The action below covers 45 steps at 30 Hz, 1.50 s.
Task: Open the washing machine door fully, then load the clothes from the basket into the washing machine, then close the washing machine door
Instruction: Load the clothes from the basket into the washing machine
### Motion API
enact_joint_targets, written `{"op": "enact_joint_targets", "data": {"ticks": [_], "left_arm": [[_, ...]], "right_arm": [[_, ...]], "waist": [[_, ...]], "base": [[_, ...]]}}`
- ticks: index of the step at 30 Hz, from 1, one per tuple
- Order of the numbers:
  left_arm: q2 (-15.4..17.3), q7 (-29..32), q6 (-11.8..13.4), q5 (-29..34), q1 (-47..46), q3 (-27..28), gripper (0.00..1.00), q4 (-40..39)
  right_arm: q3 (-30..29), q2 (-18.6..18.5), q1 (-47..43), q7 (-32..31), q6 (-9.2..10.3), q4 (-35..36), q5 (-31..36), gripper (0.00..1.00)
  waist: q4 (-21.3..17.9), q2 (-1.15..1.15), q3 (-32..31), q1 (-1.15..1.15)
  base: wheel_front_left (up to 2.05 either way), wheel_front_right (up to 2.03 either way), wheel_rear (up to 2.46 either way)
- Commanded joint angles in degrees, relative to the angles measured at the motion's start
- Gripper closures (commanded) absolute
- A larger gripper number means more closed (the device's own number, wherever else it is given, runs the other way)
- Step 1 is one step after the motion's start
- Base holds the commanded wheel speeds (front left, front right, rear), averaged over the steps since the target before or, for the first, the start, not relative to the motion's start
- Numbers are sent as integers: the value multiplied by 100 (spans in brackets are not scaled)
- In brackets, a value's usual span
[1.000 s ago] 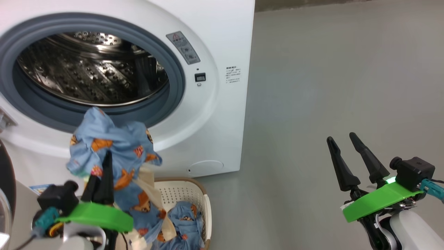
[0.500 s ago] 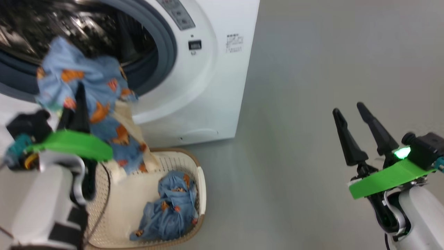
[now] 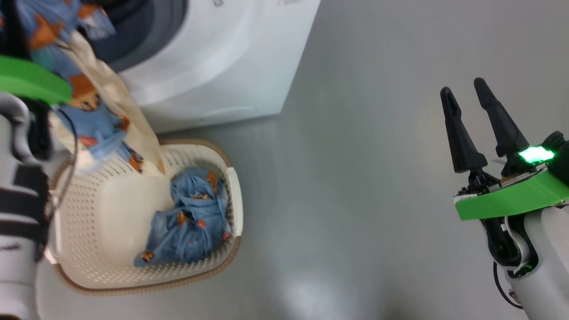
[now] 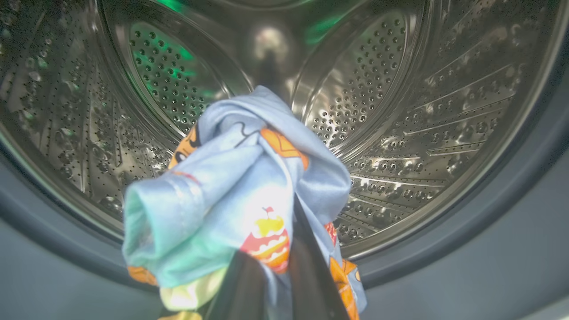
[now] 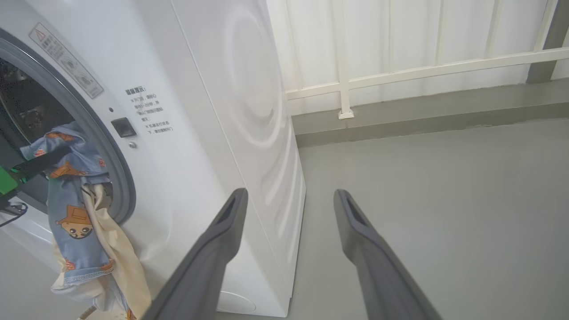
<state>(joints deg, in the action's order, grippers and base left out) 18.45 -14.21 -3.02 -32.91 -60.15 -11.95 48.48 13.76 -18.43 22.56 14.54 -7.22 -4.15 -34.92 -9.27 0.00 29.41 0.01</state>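
Blue cartoon-print clothing (image 4: 231, 191) is bunched in the left tool (image 4: 280, 266), whose fingers are pressed together on it at the mouth of the washing machine (image 3: 213, 66). The right tool (image 3: 463, 86) hangs spread and empty over the bare floor, well apart.

My worry is that, let go here, the clothing could slump over the grey gasket (image 5: 122, 178) or slide back out, since its cream tail (image 5: 111, 253) dangles below the opening toward the basket (image 3: 235, 195).

The left wrist view shows an empty steel drum (image 4: 422, 111) behind the bundle. The right wrist view reveals that hanging tail. The head view shows another blue garment (image 3: 191, 222) lying at the basket's right end.
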Motion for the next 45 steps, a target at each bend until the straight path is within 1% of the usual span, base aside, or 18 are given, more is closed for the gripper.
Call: {"op": "enact_joint_targets", "data": {"ticks": [1,7,11,17,22,24,28,31,32,33,36,37,38,42,45], "left_arm": [[318,-56,-18,63,-186,148,100,-49],[530,-66,-175,67,-886,190,100,442],[676,-70,-197,121,-1229,191,100,677],[930,-75,-254,244,-1791,145,100,893],[1095,-77,-205,455,-2178,223,100,562],[1140,-77,-134,533,-2266,359,100,280],[1135,-78,6,716,-2190,666,100,-231],[1064,-78,34,769,-2044,857,100,-302],[1019,-78,34,734,-2000,886,57,-139],[984,-28,34,702,-1980,885,0,78],[954,429,87,722,-2018,772,0,710],[948,585,63,740,-2044,715,0,872],[948,585,63,740,-2044,715,0,872],[909,1379,-21,760,-2130,528,0,1490],[885,1639,-110,718,-2176,479,0,1727]], "right_arm": [[37,-52,23,46,-26,167,6,0],[-33,36,68,46,-26,308,26,0],[-180,91,-40,46,-26,377,34,0],[-205,179,-85,46,-26,443,59,0],[-253,242,-61,46,-26,485,92,0],[-264,277,-49,46,-26,492,104,0],[-259,335,-24,46,-26,471,122,0],[-248,357,4,46,-26,453,131,0],[-244,361,7,46,-26,443,134,0],[-240,362,4,46,-26,430,138,0],[-220,365,0,46,-26,401,145,0],[-211,367,2,46,-26,394,145,0],[-211,367,2,46,-26,394,145,0],[-158,379,6,46,-26,347,141,0],[-94,388,11,46,-26,311,139,0]], "waist": [[-276,0,596,-1],[-481,0,1021,-1],[-617,0,1216,-1],[-786,0,1445,-1],[-860,0,1534,-1],[-883,0,1558,-1],[-914,0,1561,-1],[-924,0,1527,-1],[-922,0,1502,-1],[-919,0,1476,-1],[-908,0,1408,-1],[-903,0,1379,-1],[-903,0,1379,-1],[-885,0,1232,-1],[-871,0,1118,-1]], "base": [[0,0,0],[0,0,0],[0,0,0],[0,0,0],[0,0,0],[0,0,0],[0,0,0],[0,0,0],[0,0,0],[0,0,0],[0,0,0],[0,0,0],[0,0,0],[0,0,0],[0,0,0]]}}
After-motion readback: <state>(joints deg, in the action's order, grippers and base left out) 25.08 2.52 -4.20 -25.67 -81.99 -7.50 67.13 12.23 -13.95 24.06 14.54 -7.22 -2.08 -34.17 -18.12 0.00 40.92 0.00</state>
